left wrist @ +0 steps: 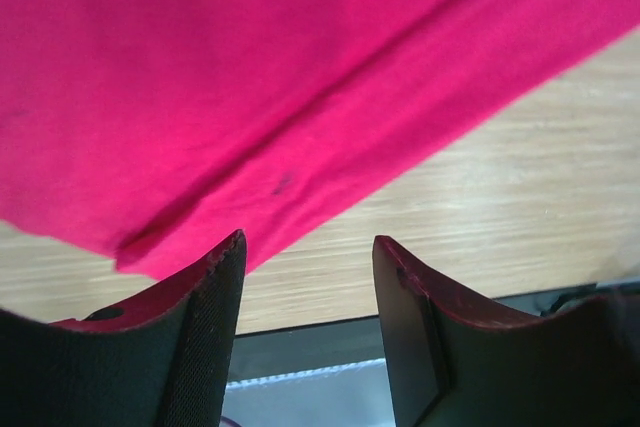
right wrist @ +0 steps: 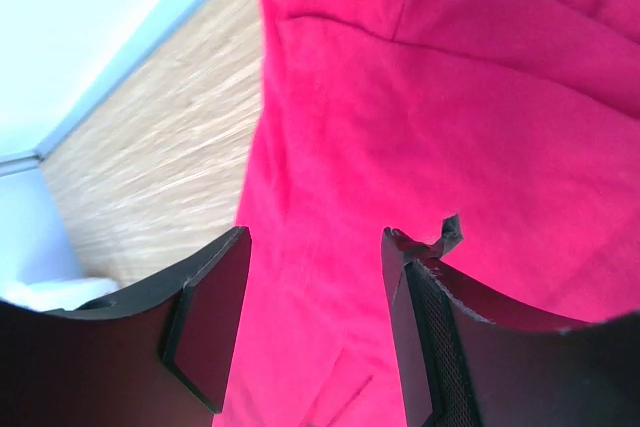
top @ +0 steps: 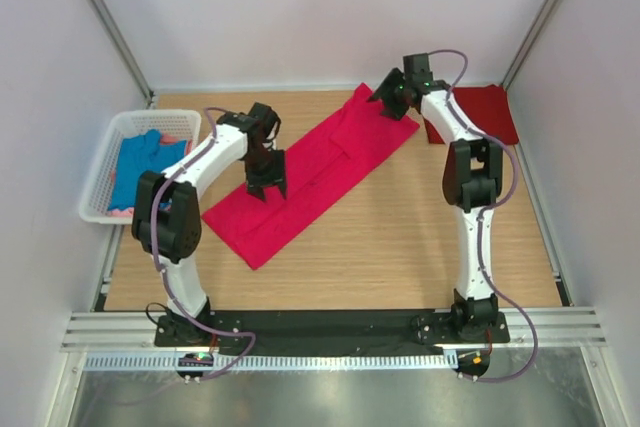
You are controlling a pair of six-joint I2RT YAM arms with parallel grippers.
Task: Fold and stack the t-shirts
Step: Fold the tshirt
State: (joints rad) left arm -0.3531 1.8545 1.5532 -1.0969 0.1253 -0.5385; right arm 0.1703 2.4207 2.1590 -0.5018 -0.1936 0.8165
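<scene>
The left gripper [left wrist: 308, 247] and the right gripper [right wrist: 315, 237] hang, jaws apart and empty, over opposite ends of the folded pinkish-red t-shirt [top: 320, 162] on the wooden table [top: 400, 247].

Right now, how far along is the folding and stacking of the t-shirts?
Done: a dark red shirt looks folded at the far right corner. In hand: the bright red shirt lies on the table as a long strip, with the left gripper and right gripper open above it. Left: folding it shorter, stacking it, then the blue shirt waiting in the basket.
</scene>
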